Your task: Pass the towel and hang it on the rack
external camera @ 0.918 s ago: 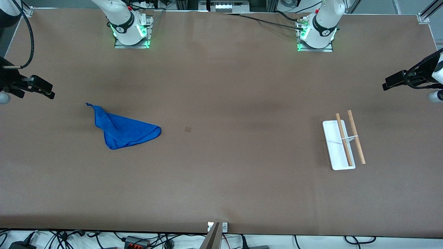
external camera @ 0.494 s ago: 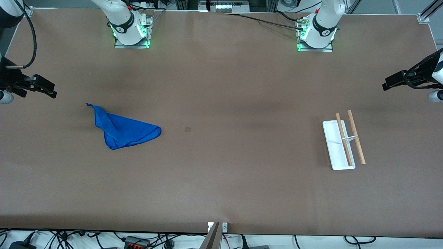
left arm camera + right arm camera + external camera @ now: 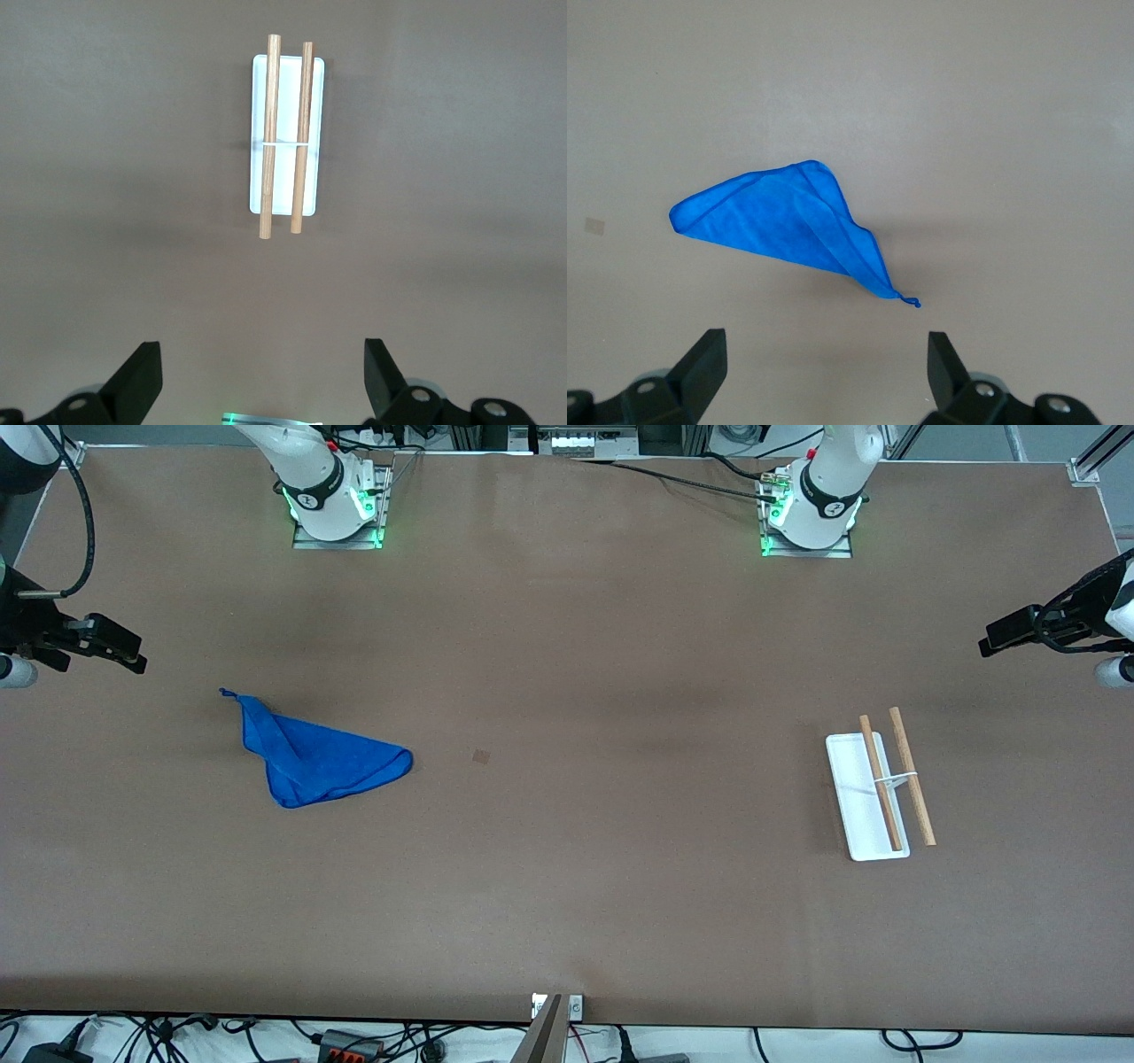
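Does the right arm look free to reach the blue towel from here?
Probably yes: the right gripper is open, and the towel lies uncovered at that arm's end of the table, nothing between.

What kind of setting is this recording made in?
Likely a robotics lab bench: two arm bases bolted to a bare brown table, loose cables along its edge, and only a towel and a rack as props.

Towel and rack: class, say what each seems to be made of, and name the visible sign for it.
Towel: soft blue fabric, likely microfibre; it lies folded and creased, with a small loop at one corner.
Rack: a smooth white tray, probably plastic or painted metal, with a thin white wire frame.
Rods: two light-brown, matte bars, apparently bare wood.
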Available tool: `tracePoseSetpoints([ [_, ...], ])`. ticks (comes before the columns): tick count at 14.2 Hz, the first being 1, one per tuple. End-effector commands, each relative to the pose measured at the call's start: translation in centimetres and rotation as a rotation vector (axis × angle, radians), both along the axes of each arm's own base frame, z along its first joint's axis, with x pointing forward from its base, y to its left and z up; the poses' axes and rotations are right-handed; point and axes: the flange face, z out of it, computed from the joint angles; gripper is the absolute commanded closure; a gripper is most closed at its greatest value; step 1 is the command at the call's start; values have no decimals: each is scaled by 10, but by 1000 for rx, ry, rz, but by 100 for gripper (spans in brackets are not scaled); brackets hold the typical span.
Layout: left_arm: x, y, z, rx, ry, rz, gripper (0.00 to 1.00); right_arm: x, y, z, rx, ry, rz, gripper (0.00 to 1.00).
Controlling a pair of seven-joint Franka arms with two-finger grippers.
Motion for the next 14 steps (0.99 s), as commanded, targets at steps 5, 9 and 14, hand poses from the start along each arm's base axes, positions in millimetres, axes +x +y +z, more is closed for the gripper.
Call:
tracePoseSetpoints([
  [5,4,2,4,-4,-6,-14,0,20,-6,-94,-4,207,9,0],
  [9,4,4,5,-3,-7,-11,0,27,-22,-175,3,374,1,0],
  [14,9,5,11,-1,-19,-11,0,21,-22,-253,15,571,3,0],
])
